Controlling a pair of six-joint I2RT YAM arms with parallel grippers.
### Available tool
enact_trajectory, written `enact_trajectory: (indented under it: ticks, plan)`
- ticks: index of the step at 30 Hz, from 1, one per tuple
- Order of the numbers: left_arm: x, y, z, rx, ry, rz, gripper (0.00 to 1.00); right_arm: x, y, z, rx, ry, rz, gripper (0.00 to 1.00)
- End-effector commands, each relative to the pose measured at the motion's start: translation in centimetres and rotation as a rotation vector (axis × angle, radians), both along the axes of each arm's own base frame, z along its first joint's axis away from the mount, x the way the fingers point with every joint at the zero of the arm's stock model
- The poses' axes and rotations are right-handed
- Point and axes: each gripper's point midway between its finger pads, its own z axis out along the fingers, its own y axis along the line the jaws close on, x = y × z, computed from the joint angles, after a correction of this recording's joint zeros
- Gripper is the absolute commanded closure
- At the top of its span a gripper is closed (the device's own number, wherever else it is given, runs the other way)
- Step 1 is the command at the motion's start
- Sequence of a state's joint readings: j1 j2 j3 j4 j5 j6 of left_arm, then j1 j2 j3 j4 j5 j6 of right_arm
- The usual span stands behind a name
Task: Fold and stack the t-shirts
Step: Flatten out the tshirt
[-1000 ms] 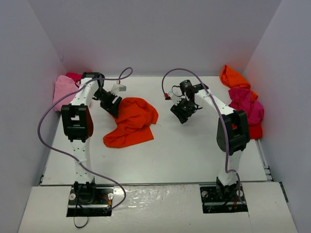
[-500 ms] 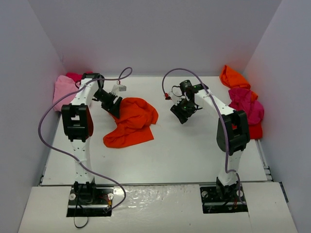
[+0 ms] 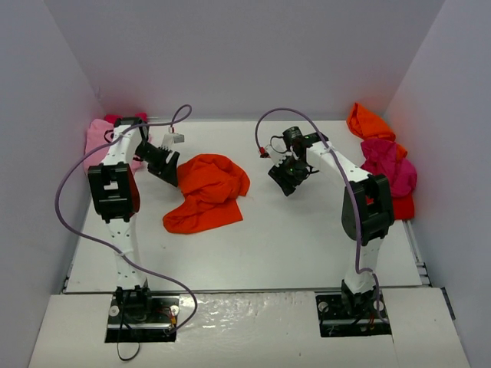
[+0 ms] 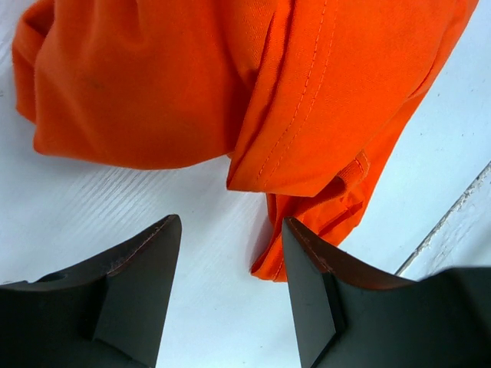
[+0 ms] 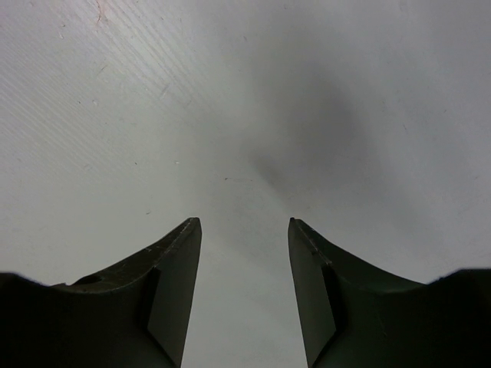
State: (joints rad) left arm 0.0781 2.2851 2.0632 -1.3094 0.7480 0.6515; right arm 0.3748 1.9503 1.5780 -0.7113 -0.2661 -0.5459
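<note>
Orange-red crumpled cloth t-shirt (image 3: 207, 192) lies left of centre on the white table (image 3: 307, 245). Left gripper (image 4: 230, 230) stands just beside it, jaws parted, holding nothing. Right gripper (image 5: 244, 226), jaws likewise parted and empty, hangs above the table, well apart.

A robot lab cell: plain white walls (image 3: 245, 54) box in a white table (image 3: 291, 245).
</note>
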Motion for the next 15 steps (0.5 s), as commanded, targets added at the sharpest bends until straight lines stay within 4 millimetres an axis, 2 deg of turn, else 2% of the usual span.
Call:
enact_trajectory:
  ticks: [1,9,15]
  plan:
    - [-0.4,-1.4,2.0,-0.078,-0.010,-0.033,0.48,0.3,0.3,2.3,0.013,-0.053,-0.012,0.54]
    - [-0.8,-2.3,1.5,-0.140,0.037,-0.047,0.48,0.2,0.7,2.1,0.013,-0.048,-0.012,0.54]
    - [-0.7,-2.6,2.1,-0.168,0.031,-0.056,0.48,0.1,0.7,2.0,0.006,-0.048,-0.016,0.54]
